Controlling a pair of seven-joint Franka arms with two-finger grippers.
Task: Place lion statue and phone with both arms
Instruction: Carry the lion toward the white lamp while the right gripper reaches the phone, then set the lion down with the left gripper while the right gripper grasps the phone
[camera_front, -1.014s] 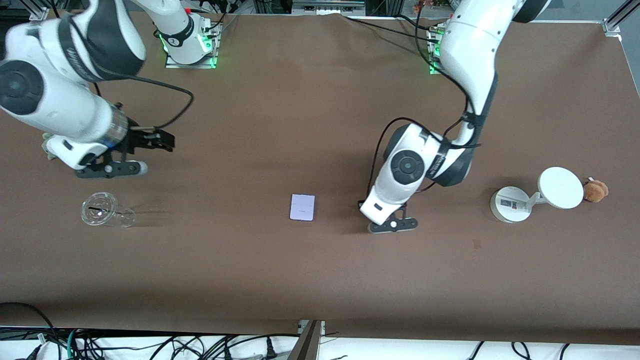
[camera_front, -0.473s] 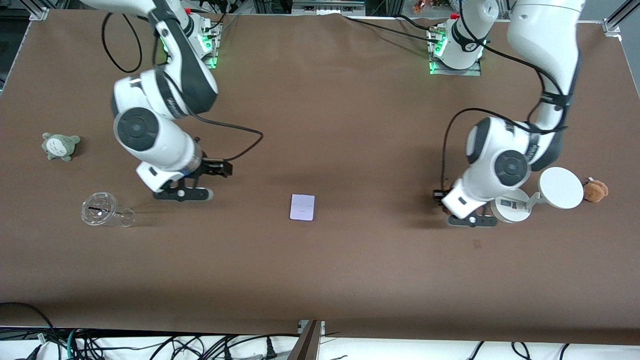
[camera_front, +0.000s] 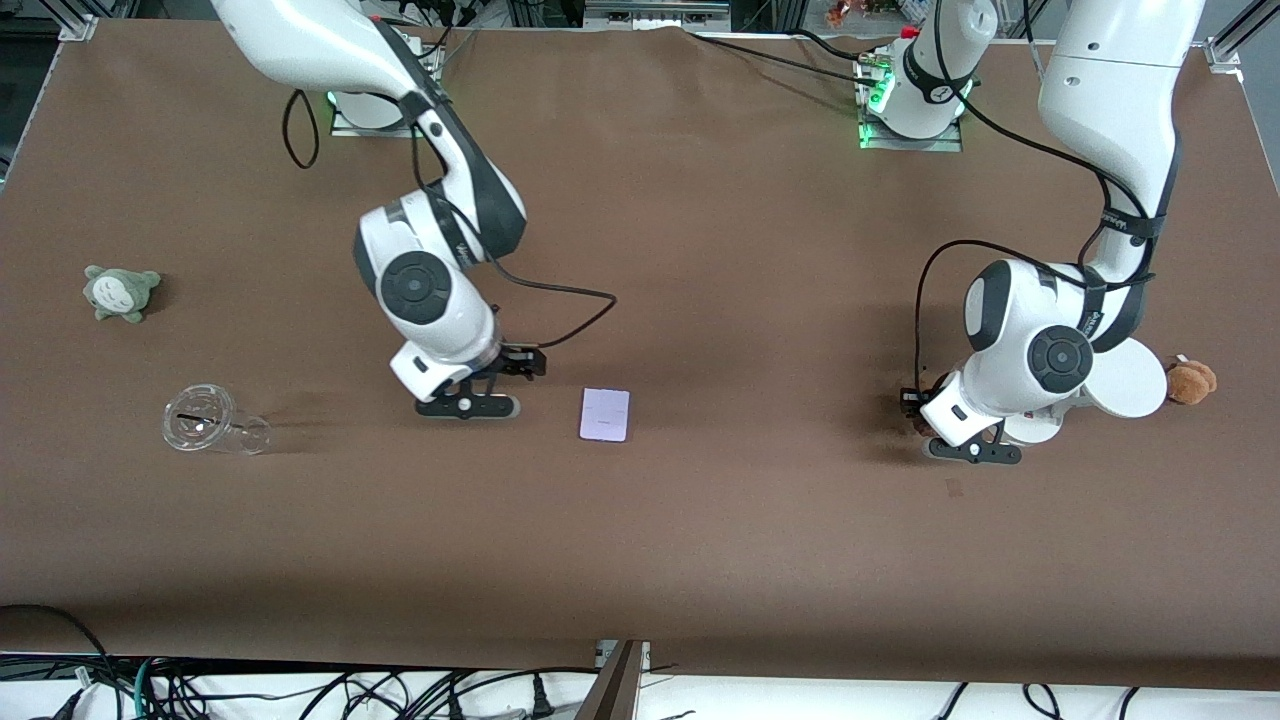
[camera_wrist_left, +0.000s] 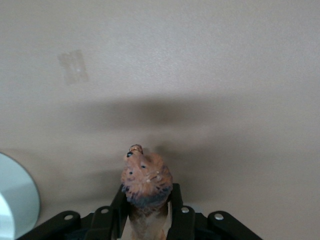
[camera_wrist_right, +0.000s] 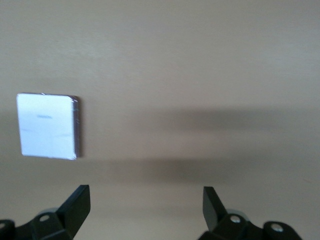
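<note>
Lower half of the front frame: bare worktop (camera_front: 640, 560), wide open for a pass. Centre: phone (camera_front: 605, 414) flat, low obstacle; right gripper (camera_front: 468, 406) just beside it, fingers spread, bare worktop betw. them. Centre-right strip betw. phone & left gripper (camera_front: 975, 450) free. Right edge crowded: left gripper w/ lion statue (camera_wrist_left: 146, 181) beside white disc stand (camera_front: 1125, 378), brown plush (camera_front: 1192, 381) next. Left edge: clear cup (camera_front: 212, 422) on its side, grey-green plush (camera_front: 120, 291) above it.

No text, brand or number can be read. The phone (camera_wrist_right: 47, 126), lying off to one side of the open right gripper (camera_wrist_right: 145, 206), bears only faint grey marks. The stand (camera_front: 1030, 428) beside the left gripper (camera_front: 972, 448) shows no readable label.
</note>
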